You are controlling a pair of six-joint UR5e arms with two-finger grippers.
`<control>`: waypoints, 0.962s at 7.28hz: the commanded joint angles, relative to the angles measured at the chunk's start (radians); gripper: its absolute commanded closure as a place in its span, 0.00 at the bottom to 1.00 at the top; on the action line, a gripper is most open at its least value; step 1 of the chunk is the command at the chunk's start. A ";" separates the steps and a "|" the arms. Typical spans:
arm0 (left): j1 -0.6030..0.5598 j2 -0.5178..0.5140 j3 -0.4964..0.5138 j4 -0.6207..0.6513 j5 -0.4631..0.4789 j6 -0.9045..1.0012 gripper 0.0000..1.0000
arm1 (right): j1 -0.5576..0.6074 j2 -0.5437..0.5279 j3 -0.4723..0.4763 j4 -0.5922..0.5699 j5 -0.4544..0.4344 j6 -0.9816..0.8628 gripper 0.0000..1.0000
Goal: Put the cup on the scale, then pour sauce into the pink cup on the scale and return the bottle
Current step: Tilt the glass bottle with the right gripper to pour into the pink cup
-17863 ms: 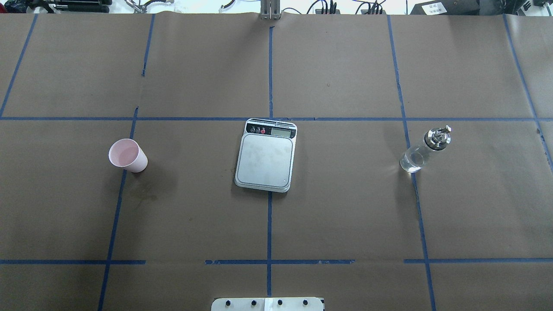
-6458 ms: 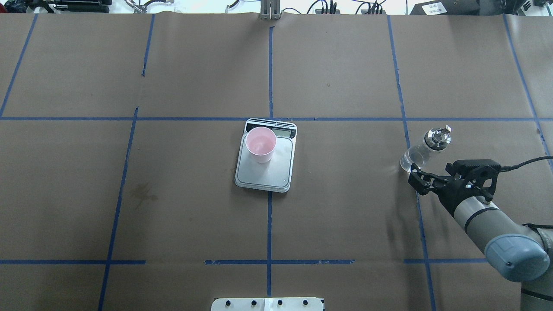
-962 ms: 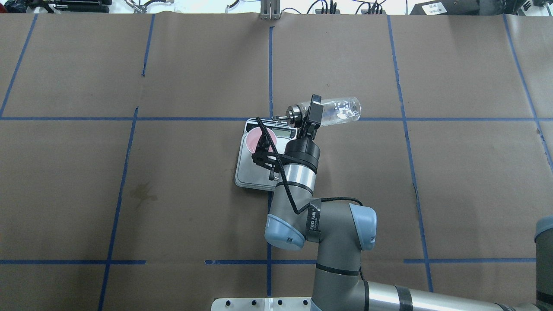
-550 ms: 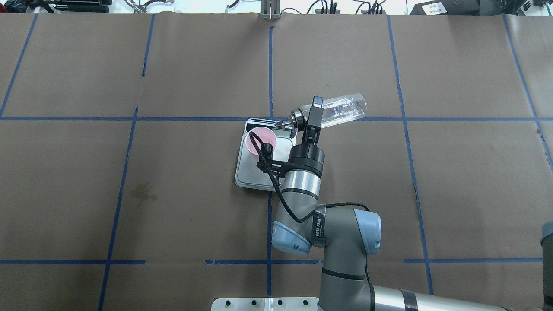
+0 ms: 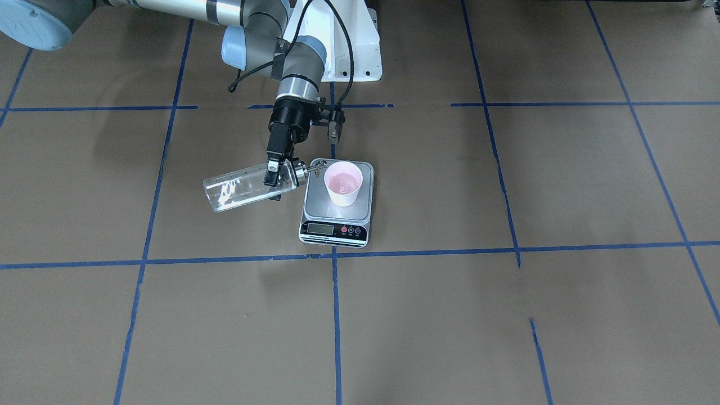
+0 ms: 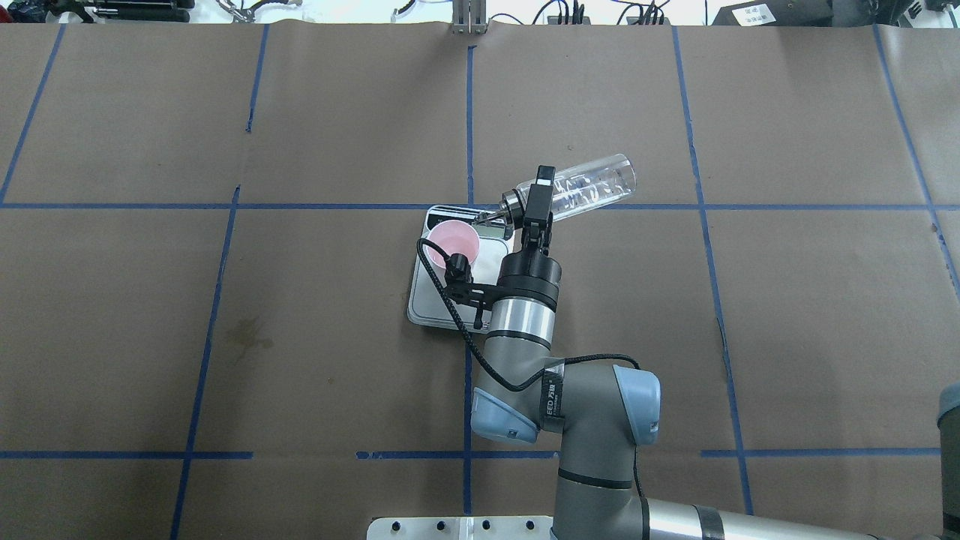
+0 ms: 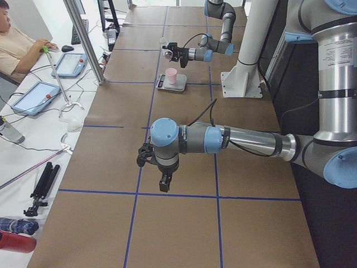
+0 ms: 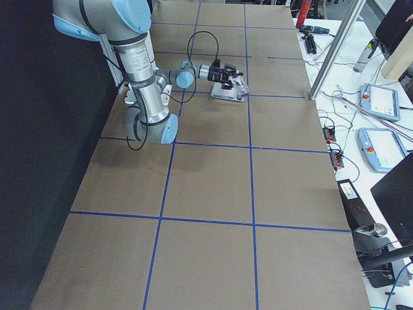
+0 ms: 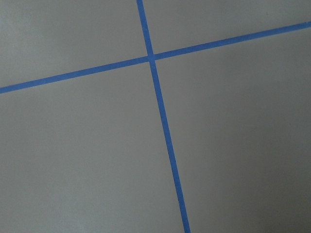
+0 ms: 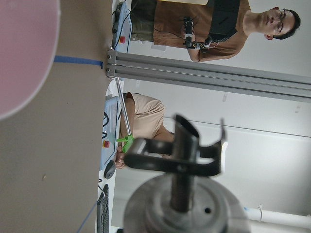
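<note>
Front-facing view: your right tool (image 5: 274, 173) is clamped on the bottle (image 5: 236, 190) near its neck. It holds the bottle close to level beside the scale (image 5: 315, 209), with the spout (image 5: 318, 164) at the rim of the cup (image 5: 343, 183), which stands on the platform.

Overhead: in the last second the bottle's base has swung further from the robot and the wrist and its cable still sit over the cup's edge. I'd judge the pour is in hand or just ending, with the return still owed; no stream shows. The forearm reaches forward over the counter (image 6: 300, 337), wrist rolled sideways.

Left side view: the left tool (image 7: 145, 158) hangs high above the counter, well apart. Whether it is open, I cannot tell.
</note>
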 commanded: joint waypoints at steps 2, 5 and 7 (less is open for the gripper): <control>0.000 0.000 0.000 0.000 0.000 0.000 0.00 | -0.001 0.005 -0.004 0.000 -0.014 -0.053 1.00; 0.000 0.000 0.000 0.000 0.000 0.000 0.00 | -0.001 0.005 -0.021 0.000 -0.049 -0.096 1.00; 0.000 0.000 0.000 0.000 0.000 0.000 0.00 | -0.001 0.004 -0.021 0.000 -0.058 -0.116 1.00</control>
